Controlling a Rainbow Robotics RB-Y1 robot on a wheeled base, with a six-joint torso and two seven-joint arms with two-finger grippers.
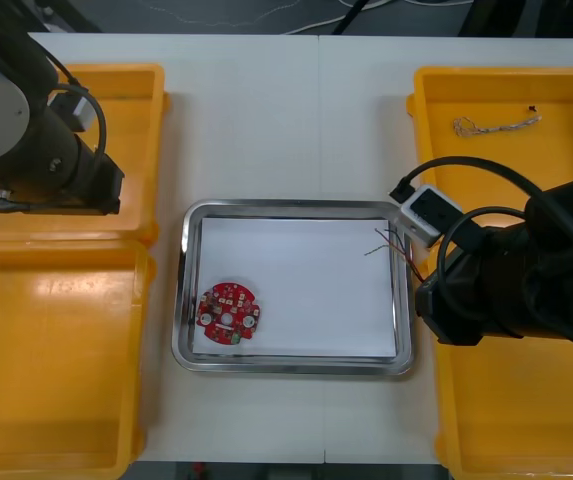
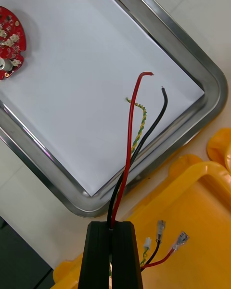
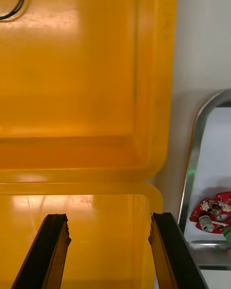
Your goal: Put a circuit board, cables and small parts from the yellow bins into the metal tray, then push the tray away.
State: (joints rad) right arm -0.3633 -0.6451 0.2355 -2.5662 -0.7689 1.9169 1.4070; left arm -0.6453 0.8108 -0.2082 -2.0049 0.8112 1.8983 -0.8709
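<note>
A round red circuit board [image 1: 228, 312] lies in the near left corner of the metal tray [image 1: 293, 209], which is white inside; it also shows in the right wrist view [image 2: 10, 41] and beside the left fingers [image 3: 213, 213]. My right gripper [image 2: 111, 250] is shut on a bundle of cables [image 2: 132, 144]: red, black and a twisted yellow one. The cable ends hang over the tray's right rim [image 1: 384, 243]. The right arm [image 1: 506, 285] sits over the right bins. My left gripper [image 3: 109, 250] is open above the left yellow bins [image 3: 86, 77], holding nothing.
Two yellow bins stand on the left [image 1: 51, 360] and two on the right [image 1: 511, 110]. A thin light cable [image 1: 494, 125] lies in the far right bin. A black cable [image 3: 13, 2] curls in the far left bin.
</note>
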